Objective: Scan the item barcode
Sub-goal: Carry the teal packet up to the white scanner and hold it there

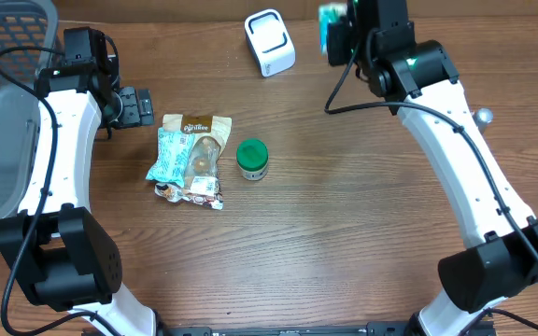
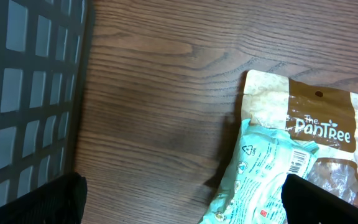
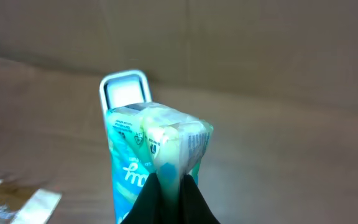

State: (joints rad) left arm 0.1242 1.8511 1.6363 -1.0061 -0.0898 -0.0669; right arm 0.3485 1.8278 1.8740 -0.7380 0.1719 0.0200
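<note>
My right gripper (image 1: 336, 37) is shut on a teal snack packet (image 1: 328, 26) and holds it up in the air at the back of the table, just right of the white scanner (image 1: 269, 42). In the right wrist view the packet (image 3: 145, 149) is pinched at its edge between the black fingers (image 3: 191, 199), and the scanner (image 3: 125, 91) shows right behind its top. My left gripper (image 1: 138, 105) stands open over the table, beside a pile of packets (image 1: 190, 154). Its fingers (image 2: 42, 202) are wide apart with nothing between them.
The pile holds a second teal packet (image 2: 260, 180) with a barcode and a brown PanTree pouch (image 2: 316, 118). A green-lidded jar (image 1: 252, 159) stands to the right of it. A grey mesh basket (image 1: 7, 112) fills the left edge.
</note>
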